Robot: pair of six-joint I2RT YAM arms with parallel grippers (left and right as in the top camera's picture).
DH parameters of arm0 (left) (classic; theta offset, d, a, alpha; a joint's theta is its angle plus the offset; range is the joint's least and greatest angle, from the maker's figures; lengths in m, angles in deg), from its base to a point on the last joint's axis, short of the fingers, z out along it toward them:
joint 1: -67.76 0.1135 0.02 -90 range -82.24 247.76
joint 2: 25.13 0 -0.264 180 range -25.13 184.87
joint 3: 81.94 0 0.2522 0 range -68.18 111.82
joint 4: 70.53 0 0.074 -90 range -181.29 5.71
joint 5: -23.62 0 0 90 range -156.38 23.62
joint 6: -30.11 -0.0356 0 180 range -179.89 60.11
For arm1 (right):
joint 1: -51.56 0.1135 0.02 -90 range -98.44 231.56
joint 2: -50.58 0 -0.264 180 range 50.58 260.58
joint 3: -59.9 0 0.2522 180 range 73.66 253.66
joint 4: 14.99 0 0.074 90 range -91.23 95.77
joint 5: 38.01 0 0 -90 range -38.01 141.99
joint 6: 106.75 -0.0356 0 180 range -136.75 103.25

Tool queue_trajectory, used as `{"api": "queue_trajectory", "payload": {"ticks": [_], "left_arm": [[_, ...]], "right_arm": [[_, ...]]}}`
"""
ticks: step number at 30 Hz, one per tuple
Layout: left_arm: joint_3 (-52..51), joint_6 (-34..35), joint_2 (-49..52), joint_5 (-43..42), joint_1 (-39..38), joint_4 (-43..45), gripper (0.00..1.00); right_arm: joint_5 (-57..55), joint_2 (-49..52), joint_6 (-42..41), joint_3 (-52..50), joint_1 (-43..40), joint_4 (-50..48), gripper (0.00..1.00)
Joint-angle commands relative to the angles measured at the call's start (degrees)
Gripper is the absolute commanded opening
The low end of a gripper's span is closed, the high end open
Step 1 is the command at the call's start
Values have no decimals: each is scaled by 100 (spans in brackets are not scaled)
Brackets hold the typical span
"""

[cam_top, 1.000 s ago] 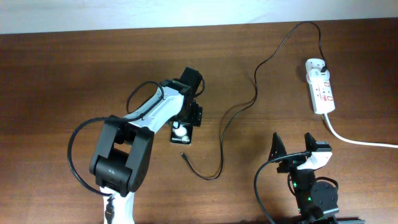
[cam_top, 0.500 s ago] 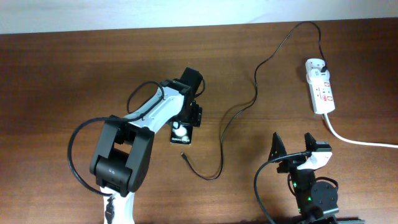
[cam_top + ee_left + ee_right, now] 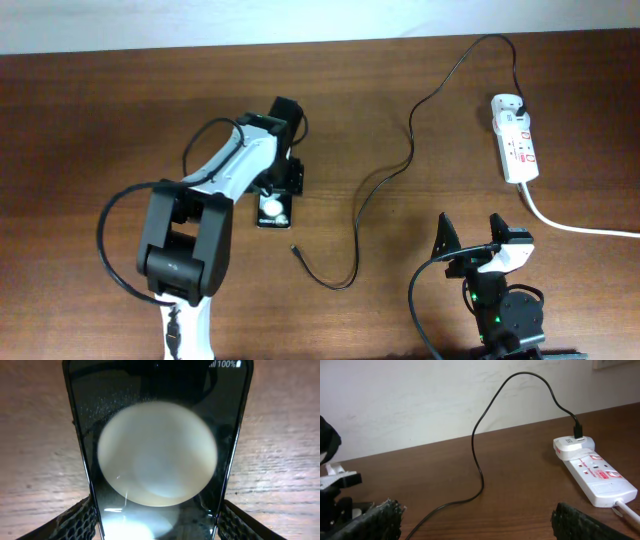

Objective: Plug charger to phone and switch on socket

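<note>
Near the middle of the table [image 3: 100, 120], at about 8 o'clock from its centre, the phone [image 3: 272, 212] is held with the screen up, and the left gripper [image 3: 157, 525] is moving it. Its pads [image 3: 75, 520] are seen at both long edges of the phone, pinching it. The right gripper [image 3: 470, 238], at 4 o'clock, is spread wide and holds nothing. Only one part of the task appears done: the plug [image 3: 577, 431] of the charger [image 3: 411, 135] is seated at the far end of the socket [image 3: 518, 145], which lies at 3 o'clock. The tip [image 3: 294, 249] lies free on the wood, near the phone at its 5 o'clock and apart from it, so it is not yet put into the phone. Whether the switch is on cannot be read. The table is brown wood with fine grain. The phone is a black slab of glossy glass, and a large pale round spot is shown on it. The charger is thin, black and limp, laid in loose curves. The socket is long, of white hard plastic with red marks, and a thick white cord [image 3: 585, 229] goes out from it toward 4 o'clock. The pads are black and ribbed.
</note>
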Motion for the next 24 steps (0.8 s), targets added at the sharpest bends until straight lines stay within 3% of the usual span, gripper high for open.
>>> {"api": "queue_trajectory", "payload": {"ticks": [1, 4, 10, 22, 24], "left_arm": [[260, -485, 48, -1027, 280, -24, 61], [262, -890, -17, -2105, 603, -59, 61], [260, -2197, -63, -5226, 1530, -203, 62], [245, -2435, -63, -5372, 1886, -271, 66], [245, -2455, -63, -5370, 1886, -271, 66]], "right_arm": [[7, -50, 59, -31, -42, 46, 99], [7, -50, 57, -31, -42, 46, 99], [7, -50, 57, -31, -42, 48, 99], [9, -50, 39, -31, -33, 39, 99], [579, -50, 42, -22, -31, 127, 99]]}}
